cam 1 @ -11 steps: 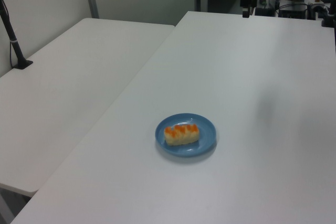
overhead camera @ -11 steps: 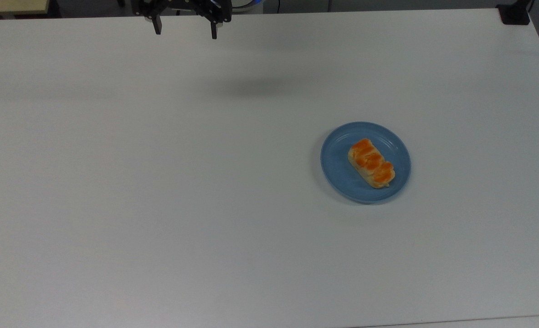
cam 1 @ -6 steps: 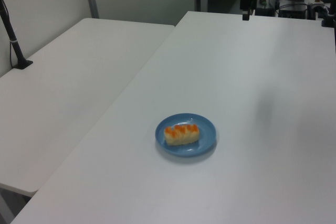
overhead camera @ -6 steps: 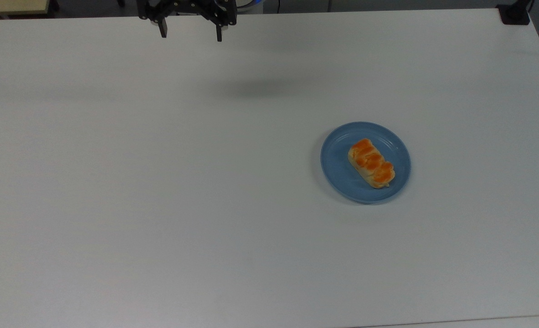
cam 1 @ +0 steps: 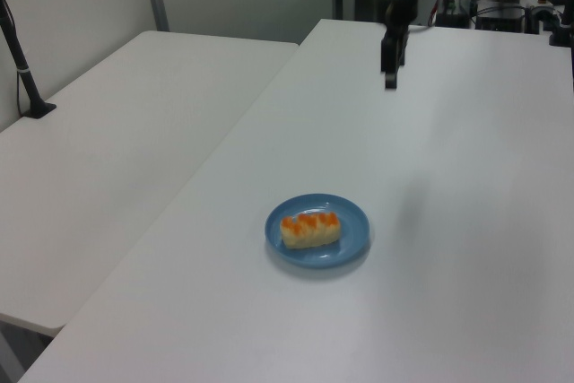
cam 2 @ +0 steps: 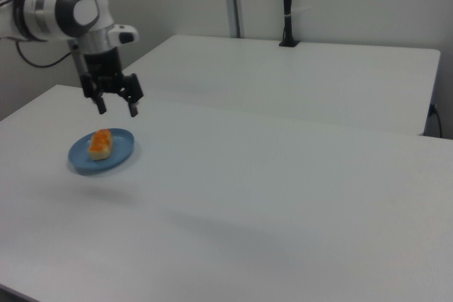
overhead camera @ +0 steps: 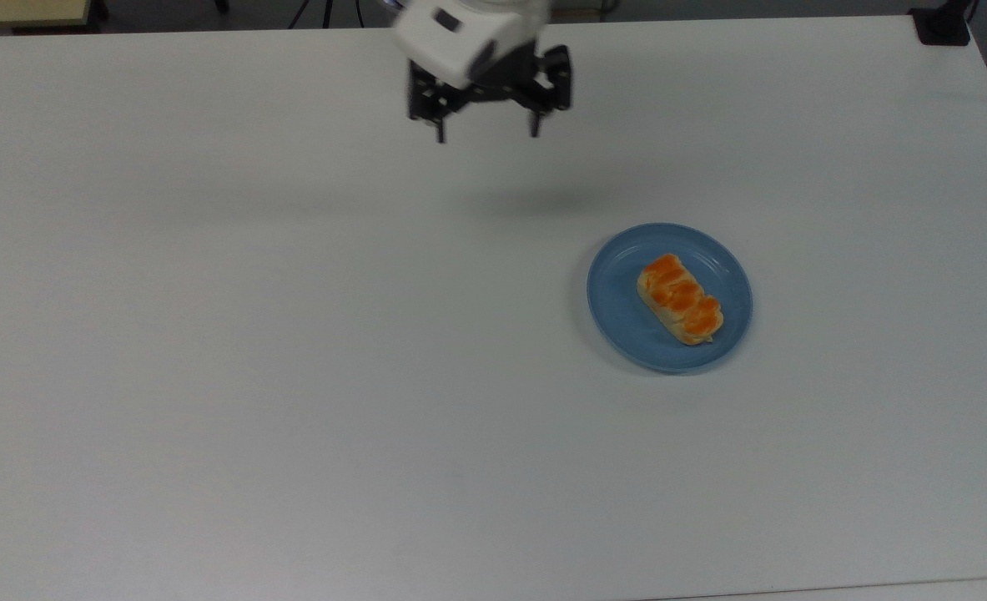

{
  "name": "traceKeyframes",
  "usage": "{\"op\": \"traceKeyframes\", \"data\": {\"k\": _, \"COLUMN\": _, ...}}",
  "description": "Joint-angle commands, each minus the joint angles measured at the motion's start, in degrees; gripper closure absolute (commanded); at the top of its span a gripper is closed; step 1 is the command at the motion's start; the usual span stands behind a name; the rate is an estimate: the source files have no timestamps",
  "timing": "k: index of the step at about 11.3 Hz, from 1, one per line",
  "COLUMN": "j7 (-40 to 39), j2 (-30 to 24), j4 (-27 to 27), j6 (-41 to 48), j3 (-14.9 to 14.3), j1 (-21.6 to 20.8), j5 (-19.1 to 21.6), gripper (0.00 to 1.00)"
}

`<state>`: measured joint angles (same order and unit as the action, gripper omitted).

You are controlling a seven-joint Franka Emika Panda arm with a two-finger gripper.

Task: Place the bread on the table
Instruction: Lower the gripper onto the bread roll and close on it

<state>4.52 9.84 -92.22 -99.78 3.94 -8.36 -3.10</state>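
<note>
In the top view, my gripper (overhead camera: 486, 133) hangs above the far part of the table (overhead camera: 209, 334), left of the blue plate (overhead camera: 618, 317) and well apart from it. I hold it high and pointed down, with the fingers spread wide and nothing between them, so that it can descend over its target without touching the plate rim. To the right, the bread (overhead camera: 681, 299) lies flat on the blue plate, its long axis running diagonally in the top view; it has not yet been lifted, so the task is at the approach stage. In the right view the gripper (cam 2: 117, 109) appears just above and beyond the bread (cam 2: 100, 143). Compared with half a second earlier, my gripper has travelled from the far edge of the table toward the top view's right and nearer the plate, and the white wrist housing has come into view. Bread and plate have not moved.
</note>
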Motion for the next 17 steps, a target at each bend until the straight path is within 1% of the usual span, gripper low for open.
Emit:
{"op": "traceKeyframes", "data": {"k": 1, "j7": 7.4, "j2": 5.4, "j4": 0.2, "j6": -7.9, "j3": -0.5, "j1": -8.1, "j5": 0.3, "gripper": 0.0}}
{"op": "traceKeyframes", "data": {"k": 2, "j7": 9.3, "j2": 7.8, "j4": 1.1, "j6": -9.6, "j3": -0.6, "j1": -9.6, "j5": 0.2, "gripper": 0.0}}
{"op": "traceKeyframes", "data": {"k": 3, "j7": 9.4, "j2": 10.8, "j4": 2.1, "j6": -11.4, "j3": -0.6, "j1": -10.3, "j5": 0.2, "gripper": 0.0}}
{"op": "traceKeyframes", "data": {"k": 4, "j7": 9.5, "j2": 13.5, "j4": 3.3, "j6": -14.0, "j3": -0.6, "j1": -11.9, "j5": 0.2, "gripper": 0.0}}
{"op": "traceKeyframes", "data": {"k": 6, "j7": 9.5, "j2": 17.3, "j4": 3.4, "j6": -20.3, "j3": -0.7, "j1": -14.2, "j5": -0.2, "gripper": 0.0}}
{"op": "traceKeyframes", "data": {"k": 10, "j7": 9.5, "j2": 20.9, "j4": 3.4, "j6": -29.8, "j3": -0.7, "j1": -15.7, "j5": -0.2, "gripper": 0.0}}
{"op": "traceKeyframes", "data": {"k": 14, "j7": 9.4, "j2": 23.6, "j4": 3.5, "j6": -35.6, "j3": -0.7, "j1": -16.2, "j5": -0.4, "gripper": 0.0}}
{"op": "traceKeyframes", "data": {"k": 15, "j7": 9.4, "j2": 24.3, "j4": 3.5, "j6": -36.4, "j3": -0.7, "j1": -16.2, "j5": -0.5, "gripper": 0.04}}
{"op": "traceKeyframes", "data": {"k": 16, "j7": 9.5, "j2": 25.0, "j4": 3.5, "j6": -36.8, "j3": -0.7, "j1": -16.4, "j5": -0.6, "gripper": 0.13}}
{"op": "traceKeyframes", "data": {"k": 17, "j7": 9.5, "j2": 25.1, "j4": 3.5, "j6": -37.4, "j3": -1.0, "j1": -17.0, "j5": -0.6, "gripper": 0.29}}
